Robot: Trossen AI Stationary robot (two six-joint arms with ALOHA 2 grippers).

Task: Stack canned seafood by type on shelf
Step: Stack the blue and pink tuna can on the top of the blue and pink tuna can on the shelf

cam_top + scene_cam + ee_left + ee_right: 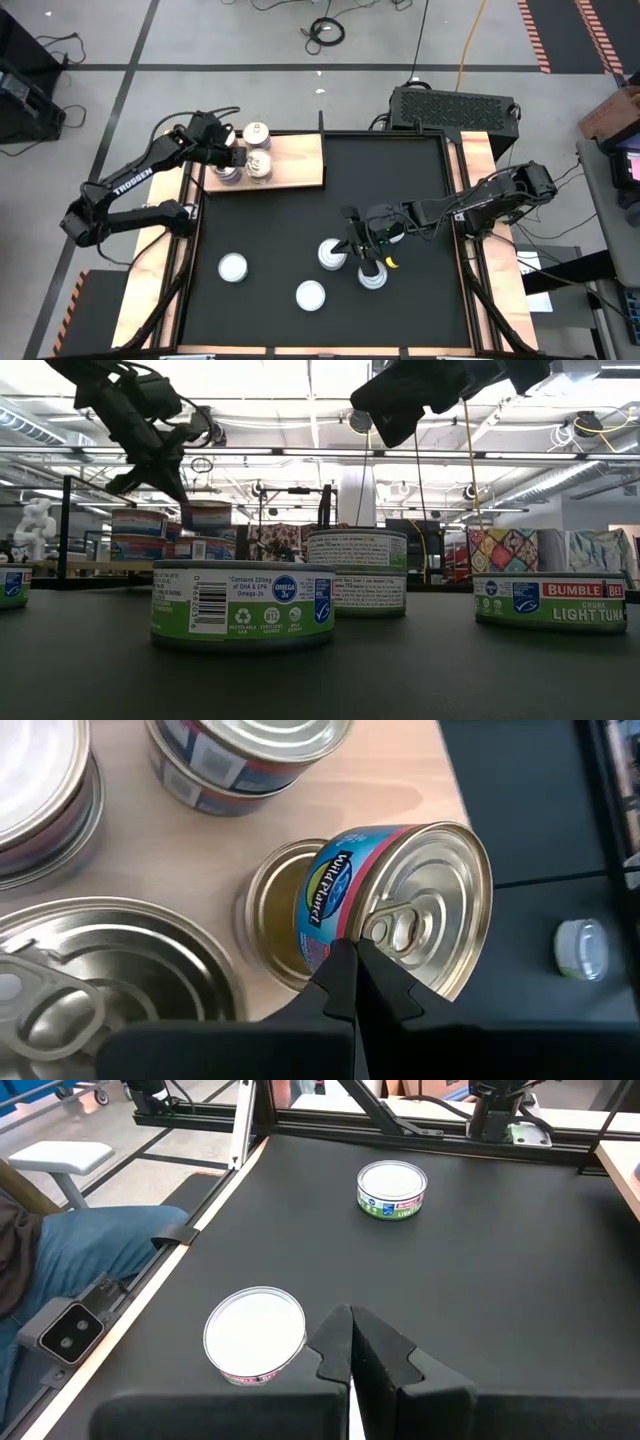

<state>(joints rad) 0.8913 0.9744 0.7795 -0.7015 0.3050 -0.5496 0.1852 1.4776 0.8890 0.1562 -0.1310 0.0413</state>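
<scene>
Left claw (355, 960) pressed together, tips touching a tipped shiny round tin (400, 905) w/ pull-tab, on smooth wood shelf (200, 850). Right claw (350, 1330) pressed together, holding nothing, white-top tin (255, 1335) beside it.

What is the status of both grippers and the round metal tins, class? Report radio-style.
Left gripper shut, tip against a tilted pink-and-blue pull-tab tin on the light wooden board. Right gripper shut, above the white-topped tins on the black mat. Nothing obstructing.
</scene>
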